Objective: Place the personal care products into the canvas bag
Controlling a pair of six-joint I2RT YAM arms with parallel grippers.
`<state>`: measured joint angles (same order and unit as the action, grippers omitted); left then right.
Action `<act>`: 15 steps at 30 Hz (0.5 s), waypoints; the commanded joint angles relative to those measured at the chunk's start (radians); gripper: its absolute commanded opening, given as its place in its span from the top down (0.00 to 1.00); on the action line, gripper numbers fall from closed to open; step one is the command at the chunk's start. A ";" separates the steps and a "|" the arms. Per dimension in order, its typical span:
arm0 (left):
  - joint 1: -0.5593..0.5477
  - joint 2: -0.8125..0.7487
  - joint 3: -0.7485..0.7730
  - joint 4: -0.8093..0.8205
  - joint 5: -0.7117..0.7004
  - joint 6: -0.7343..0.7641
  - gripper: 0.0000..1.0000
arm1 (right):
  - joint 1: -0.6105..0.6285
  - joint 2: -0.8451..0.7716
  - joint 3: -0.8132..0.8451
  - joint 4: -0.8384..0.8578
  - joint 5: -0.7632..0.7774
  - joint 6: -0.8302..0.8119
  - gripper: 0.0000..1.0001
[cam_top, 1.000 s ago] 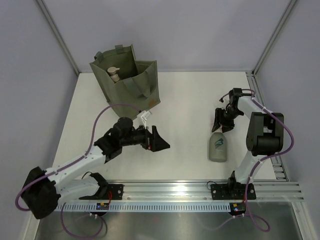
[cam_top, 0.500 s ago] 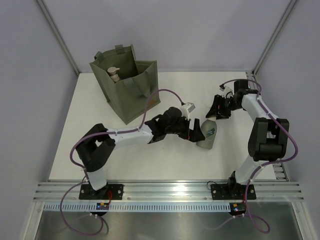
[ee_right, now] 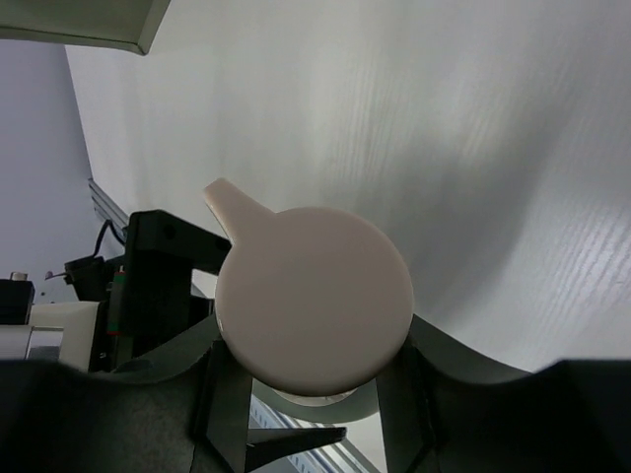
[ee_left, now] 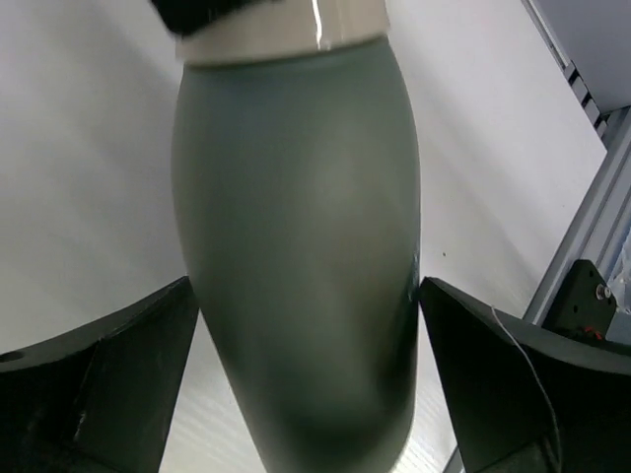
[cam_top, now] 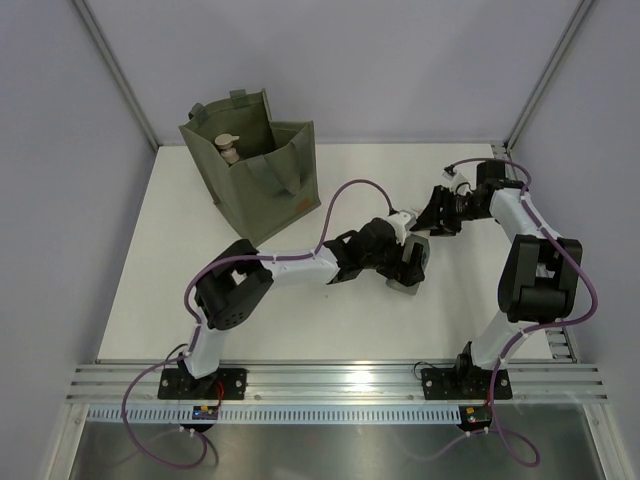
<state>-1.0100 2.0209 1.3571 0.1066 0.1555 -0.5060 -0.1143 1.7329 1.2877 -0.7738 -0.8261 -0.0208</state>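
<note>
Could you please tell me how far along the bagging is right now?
Done: one pump bottle shows in the bag. In hand: the right fingers clamp the pump of a grey-green bottle, with the left fingers open around its body. To do: close on it and carry it to the bag.

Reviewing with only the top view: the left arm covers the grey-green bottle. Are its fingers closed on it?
Observer: No. The left fingers are open, one on each side of the bottle.
Operator: Then what does the right arm have?
Observer: The right fingers grip the neck just below the beige pump.
</note>
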 commanded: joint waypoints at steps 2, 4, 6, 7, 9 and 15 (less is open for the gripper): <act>-0.004 0.029 0.089 0.045 -0.044 0.052 0.12 | -0.001 -0.073 0.004 -0.068 -0.222 0.036 1.00; -0.004 0.030 0.094 0.044 -0.016 0.063 0.41 | -0.002 -0.085 -0.002 -0.064 -0.222 0.036 1.00; -0.002 0.022 0.085 0.035 -0.008 0.069 0.71 | -0.010 -0.093 -0.007 -0.059 -0.232 0.027 1.00; -0.004 0.015 0.079 0.033 -0.007 0.078 0.78 | -0.012 -0.092 -0.005 -0.061 -0.240 -0.003 1.00; -0.002 -0.013 0.045 0.031 -0.002 0.087 0.90 | -0.013 -0.088 0.005 -0.087 -0.255 -0.042 0.97; 0.005 -0.137 -0.053 -0.002 0.027 0.158 1.00 | -0.016 -0.072 0.102 -0.330 -0.344 -0.395 0.01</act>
<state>-1.0161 2.0033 1.3514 0.0959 0.1604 -0.4332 -0.1291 1.7084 1.2934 -0.9039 -0.9932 -0.2268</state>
